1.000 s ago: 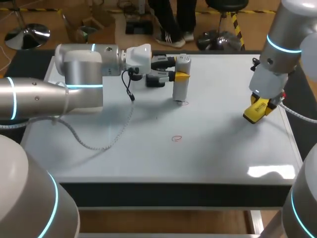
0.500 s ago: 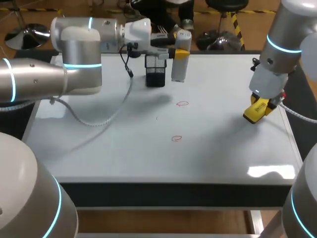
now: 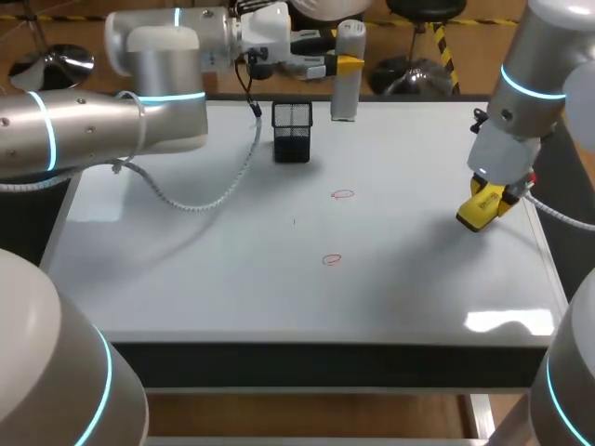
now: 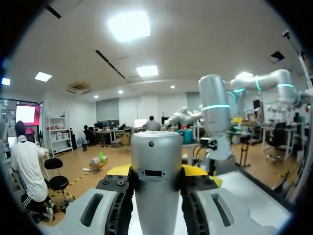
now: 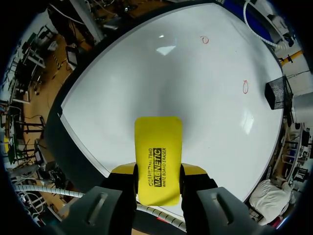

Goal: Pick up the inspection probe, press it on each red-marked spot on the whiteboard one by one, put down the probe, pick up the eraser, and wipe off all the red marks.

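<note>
the left arm (image 3: 112,111) came in from the left and reached along the far side of the counter. its left pincer (image 3: 342,63) was clenched on the inspection probe (image 3: 345,93), a silver cylinder held upright. the left wrist view showed a yellow-tipped finger on each side of it.

a second earlier the probe had stood with its foot on the farther red mark (image 3: 343,194). half a second earlier it had already come off the board. now it hung at the far edge of the whiteboard (image 3: 186,269), beyond and just to the right of the black mesh holder (image 3: 292,132), well apart from both marks. i judged from this that the pressing of that mark was over and the probe was being carried off to be put down. the mesh holder looked the likely place, though the pictures did not settle it.

toward the middle, the farther mark and the nearer red mark (image 3: 332,260) were both on the board, unwiped.

on the right, the right arm (image 3: 521,84) had not shifted across the three head views. its right pincer (image 3: 483,209) gripped the yellow eraser (image 5: 158,161) from both sides, held over the board's right edge, well apart from the marks. so the eraser was already in hand, and the wiping was not yet begun. once the probe is down, the next move should call for bringing the eraser over to the marks.
</note>
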`<state>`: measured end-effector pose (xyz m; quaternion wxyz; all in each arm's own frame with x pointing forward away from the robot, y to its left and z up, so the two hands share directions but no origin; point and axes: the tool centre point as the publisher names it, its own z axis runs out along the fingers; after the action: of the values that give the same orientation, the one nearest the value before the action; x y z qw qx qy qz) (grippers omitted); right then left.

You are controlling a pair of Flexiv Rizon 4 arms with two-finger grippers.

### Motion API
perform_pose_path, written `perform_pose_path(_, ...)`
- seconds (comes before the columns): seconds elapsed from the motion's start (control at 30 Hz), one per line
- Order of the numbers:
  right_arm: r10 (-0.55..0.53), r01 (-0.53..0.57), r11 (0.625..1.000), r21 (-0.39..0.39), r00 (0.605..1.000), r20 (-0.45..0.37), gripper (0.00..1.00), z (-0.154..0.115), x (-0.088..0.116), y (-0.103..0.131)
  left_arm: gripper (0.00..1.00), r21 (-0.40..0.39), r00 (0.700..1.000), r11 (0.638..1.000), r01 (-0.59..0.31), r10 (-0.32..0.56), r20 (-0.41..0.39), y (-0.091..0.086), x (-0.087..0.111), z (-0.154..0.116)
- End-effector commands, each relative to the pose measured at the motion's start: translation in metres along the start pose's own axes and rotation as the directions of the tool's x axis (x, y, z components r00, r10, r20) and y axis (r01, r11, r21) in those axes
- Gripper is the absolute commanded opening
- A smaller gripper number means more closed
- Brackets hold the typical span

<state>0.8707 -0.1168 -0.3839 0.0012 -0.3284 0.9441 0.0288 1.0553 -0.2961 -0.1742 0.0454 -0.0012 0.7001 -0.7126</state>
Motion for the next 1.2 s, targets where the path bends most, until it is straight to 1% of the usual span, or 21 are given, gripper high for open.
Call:
perform_pose_path(0.03,-0.002,0.002,1.0,0.003,1.0,-0.004,0.0,-0.001,0.0,0.0,0.0,0.003,1.0,1.0,0.002,-0.002,-0.009,0.005,-0.013,0.007)
perform_pose_path(0.23,-0.002,0.002,1.0,0.003,1.0,-0.004,0.0,-0.001,0.0,0.0,0.0,0.001,1.0,1.0,0.004,-0.004,-0.001,0.01,-0.019,0.008)
perform_pose_path(0.47,-0.002,0.002,1.0,0.003,1.0,-0.004,0.0,-0.001,0.0,0.0,0.0,0.012,1.0,1.0,0.002,-0.002,0.007,0.013,-0.023,0.009)
perform_pose_path(1.2,-0.002,0.002,1.0,0.003,1.0,-0.004,0.0,-0.001,0.0,0.0,0.0,0.007,1.0,1.0,0.002,-0.002,0.003,0.013,-0.023,0.009)
